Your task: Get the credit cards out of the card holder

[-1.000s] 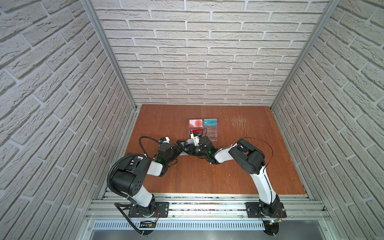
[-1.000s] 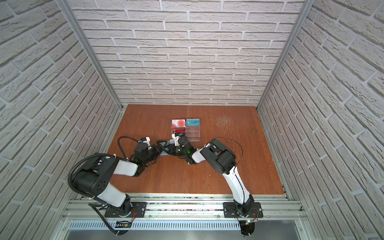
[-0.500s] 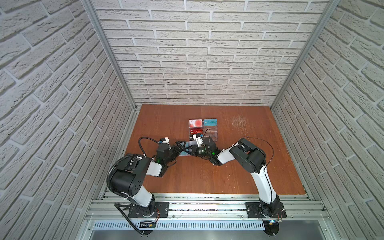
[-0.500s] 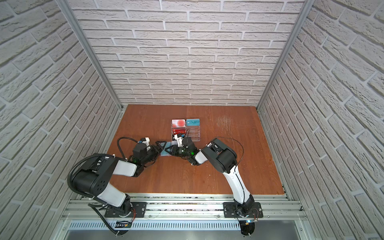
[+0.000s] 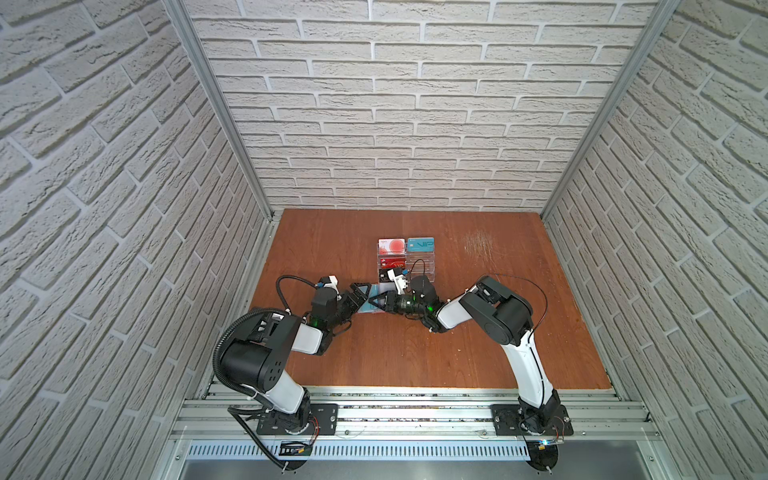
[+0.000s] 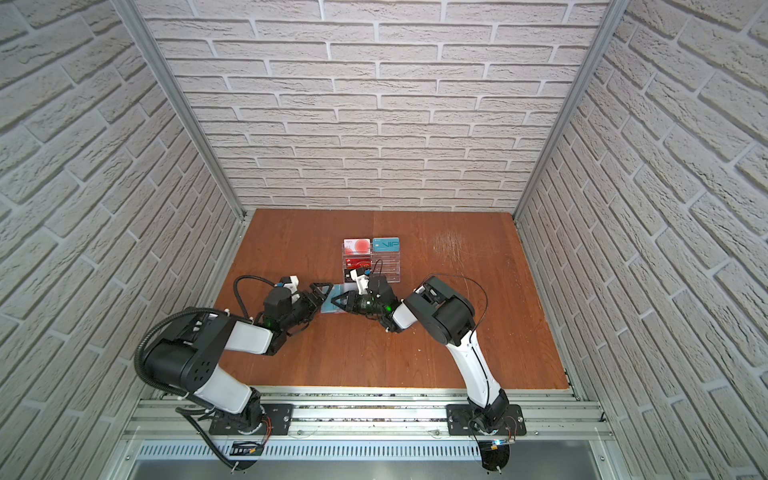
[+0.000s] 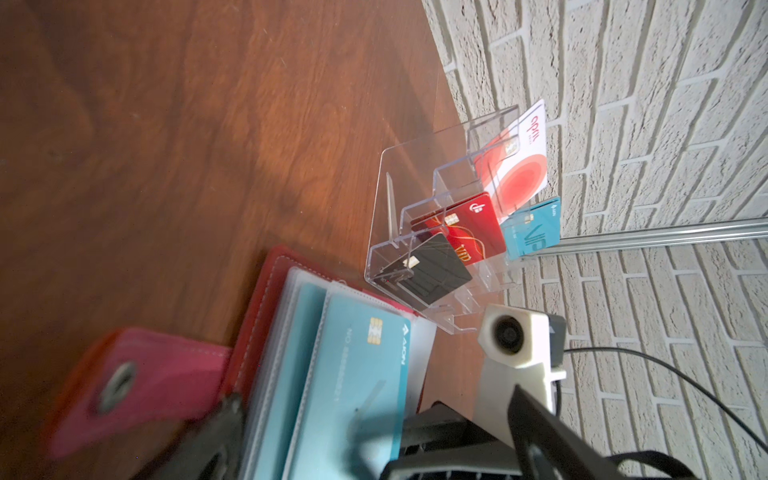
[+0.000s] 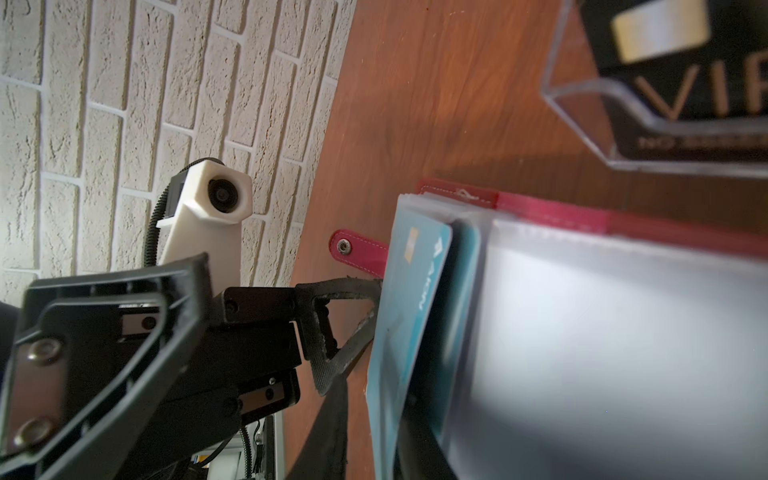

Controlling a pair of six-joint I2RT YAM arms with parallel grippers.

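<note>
So, our right gripper [image 5: 376,305] looks open at the teal card [image 7: 357,374], which is tilted up off the clear sleeve pages [image 8: 602,353]. Our left gripper [image 5: 360,300] sits with its jaws spread wide, one of its fingers [image 8: 345,286] right at that card's edge. The card holder [image 7: 253,324] is lying open on the wooden table [image 5: 457,340] between the two of them, snap tab [image 7: 137,374] flopped out flat. It's just beside the clear acrylic stand [image 7: 390,199], which has four other cards propped in it.
</note>
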